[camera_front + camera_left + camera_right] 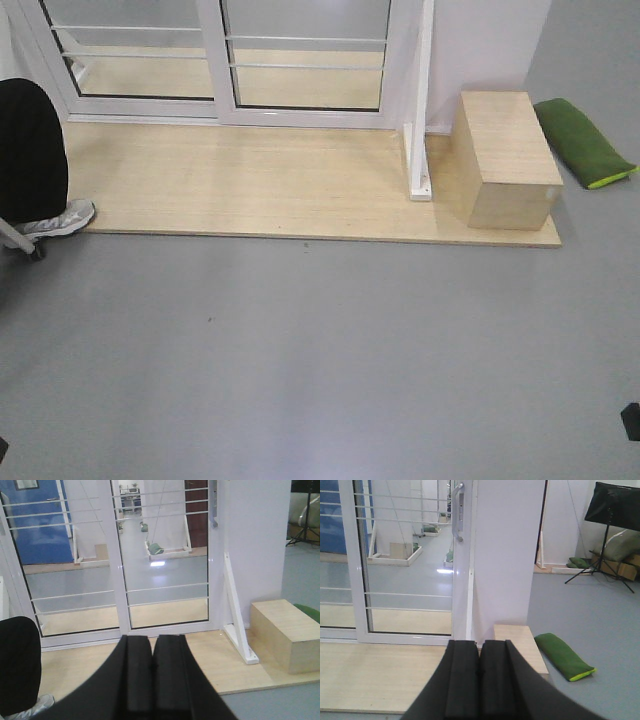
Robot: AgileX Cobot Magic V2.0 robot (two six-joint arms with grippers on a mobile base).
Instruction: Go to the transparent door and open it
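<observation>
Black padded fingers of the left gripper (pixel 152 647) fill the bottom centre of the left wrist view, pressed together along a hairline seam with nothing between them. The right gripper (pixel 480 652) looks the same in its own view: pads closed flat against each other, empty.

Beyond both lies a pale wooden platform (pixel 250 185) set on the grey floor (pixel 320 350). At its far edge stands the transparent door (pixel 167 555), a white-framed glass panel crossed by thin white bars; it sits upper centre in the front view, centre in the left wrist view and left of centre in the right wrist view. Its curved silver-grey handle (pixel 455 512) shows near the top of the right wrist view (the lock plate is just beside it). The handle edge of the door meets a white wall panel (pixel 507 555). To the left is a second barred glass panel (pixel 70 570).

A white triangular bracket (pixel 418 160) stands on the platform at the wall's foot, with a wooden box (pixel 505 155) to its right and a green cushion (pixel 580 140) on the floor beyond. At the left edge, a black-trousered leg (pixel 30 150) and grey sneaker (pixel 60 220) rest by the platform.
</observation>
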